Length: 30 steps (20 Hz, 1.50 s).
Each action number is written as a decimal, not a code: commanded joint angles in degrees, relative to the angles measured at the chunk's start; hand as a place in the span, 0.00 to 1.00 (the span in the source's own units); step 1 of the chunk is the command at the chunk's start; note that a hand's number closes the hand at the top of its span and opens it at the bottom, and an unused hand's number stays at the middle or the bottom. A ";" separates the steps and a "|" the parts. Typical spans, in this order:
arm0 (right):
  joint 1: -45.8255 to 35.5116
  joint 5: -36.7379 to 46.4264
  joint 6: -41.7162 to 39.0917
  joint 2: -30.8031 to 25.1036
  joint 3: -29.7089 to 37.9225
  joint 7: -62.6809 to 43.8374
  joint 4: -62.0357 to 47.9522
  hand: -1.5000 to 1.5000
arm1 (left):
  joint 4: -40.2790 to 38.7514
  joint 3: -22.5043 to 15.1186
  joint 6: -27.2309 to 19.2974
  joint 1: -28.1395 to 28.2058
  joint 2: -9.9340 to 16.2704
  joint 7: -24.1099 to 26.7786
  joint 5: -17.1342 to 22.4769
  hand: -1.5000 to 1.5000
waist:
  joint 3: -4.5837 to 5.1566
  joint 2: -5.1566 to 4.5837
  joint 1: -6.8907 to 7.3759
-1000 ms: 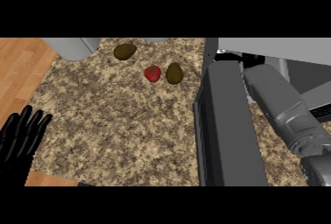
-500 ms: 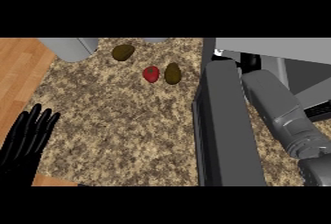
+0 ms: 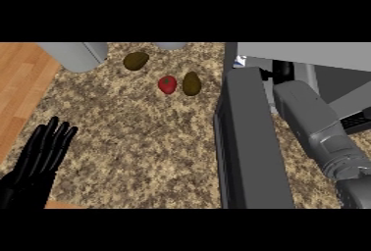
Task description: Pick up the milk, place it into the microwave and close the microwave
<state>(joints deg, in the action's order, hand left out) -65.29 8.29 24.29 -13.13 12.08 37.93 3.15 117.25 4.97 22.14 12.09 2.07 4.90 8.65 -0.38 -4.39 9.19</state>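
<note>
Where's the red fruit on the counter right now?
In the head view, the red fruit lies upper centre on the counter, touching or nearly touching a brown fruit, left of the microwave door.

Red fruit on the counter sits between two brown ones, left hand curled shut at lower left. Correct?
Not quite. In the head view the left hand is open, fingers straight, moving rightward at lower left. The red fruit does sit between the two brown ones on the counter.
</note>
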 commanded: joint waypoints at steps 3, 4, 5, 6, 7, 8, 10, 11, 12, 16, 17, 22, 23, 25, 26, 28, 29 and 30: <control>1.62 -0.34 -5.23 -1.51 0.38 1.96 0.45 0.00 | 0.43 -2.22 -0.57 -0.04 -1.40 -0.50 -1.03 0.00 | 0.01 0.46 -0.94; 1.27 -0.14 -5.44 -0.35 0.17 2.03 0.48 0.00 | -0.80 -3.07 -0.45 -0.67 -1.40 -0.27 -2.28 0.00 | 0.03 0.35 -1.09; 2.44 -0.53 -7.39 -1.63 0.57 2.06 0.06 0.00 | 0.83 -2.29 -0.80 0.52 -1.51 -0.46 -1.46 0.00 | 0.01 0.60 -0.80; 2.89 -0.89 -7.36 -0.87 0.92 3.07 0.49 0.00 | -0.32 -3.06 -0.77 0.40 -1.98 0.30 -2.31 0.00 | 0.03 0.69 -1.32; 2.88 -1.89 -7.95 -1.06 1.93 3.61 1.04 0.00 | 0.24 -3.47 -0.73 1.02 -2.02 0.75 -2.19 0.00 | 0.00 0.68 -0.96; 3.11 -1.47 -6.26 1.18 1.53 4.30 1.12 0.00 | -0.56 -3.17 -0.42 0.65 -1.99 0.87 -2.03 0.00 | 0.07 0.92 -1.26; 4.23 -1.62 -10.70 -2.60 1.71 4.37 0.80 0.00 | 1.35 -5.18 -2.74 1.01 -2.05 0.30 -4.11 0.00 | 0.00 1.19 -2.04; 4.56 -1.89 -7.85 0.49 2.02 4.74 0.78 0.00 | -1.57 -2.87 -1.26 -0.32 -1.83 1.53 -2.41 0.00 | 0.11 1.03 -2.01; 4.42 -2.18 -10.09 -0.82 2.28 5.33 1.37 0.00 | -1.37 -4.72 -2.61 0.58 -2.05 0.86 -3.45 0.00 | 0.09 1.41 -2.70; 6.37 -2.68 -10.46 0.99 2.84 6.96 1.33 0.00 | -0.25 -6.59 -2.24 -0.66 -2.06 -0.88 -3.57 0.00 | 0.05 1.56 -3.14; 6.51 -2.64 -11.58 0.19 2.82 6.73 1.37 0.00 | -0.32 -6.87 -1.88 0.25 -2.06 -0.07 -4.26 0.00 | 0.12 1.99 -3.67; 9.92 -3.37 -18.19 1.43 3.39 10.34 1.66 0.00 | -3.67 -8.44 -1.50 -1.11 -2.06 -0.38 -3.96 0.00 | 0.13 2.26 -4.73; 10.85 -3.37 -20.00 0.61 3.39 11.21 1.70 0.00 | -4.66 -8.23 -2.11 -1.91 -2.06 -0.34 -5.30 0.00 | 0.12 2.20 -4.91; 11.80 -4.03 -21.21 1.79 3.95 11.43 1.85 0.00 | -6.44 -8.91 -0.56 -1.47 -1.64 0.20 -4.81 0.00 | 0.20 2.79 -5.81; 11.70 -4.20 -21.73 2.72 4.05 11.88 2.25 0.00 | -5.97 -8.67 0.36 -2.58 -1.01 -1.38 -3.08 0.00 | 0.20 2.89 -5.93; 15.04 -4.26 -21.89 4.18 4.12 15.93 2.44 0.00 | -9.19 -11.50 0.47 -4.97 -1.75 -0.06 -6.30 0.00 | 0.18 2.73 -6.39; 14.75 -4.36 -24.08 3.02 4.18 13.96 1.93 0.00 | -7.84 -10.16 2.45 -3.93 0.63 0.75 -5.58 0.00 | 0.21 2.97 -6.20; 14.78 -4.06 -25.08 3.45 3.68 14.11 2.73 0.00 | -9.41 -10.24 2.91 -5.11 0.88 -0.58 -5.11 0.00 | 0.26 3.40 -7.14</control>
<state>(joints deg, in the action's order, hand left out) -52.24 4.34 2.33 -10.53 15.87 50.90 5.28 110.15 -4.58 22.79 8.66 1.33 4.81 3.58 -0.20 -1.60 3.20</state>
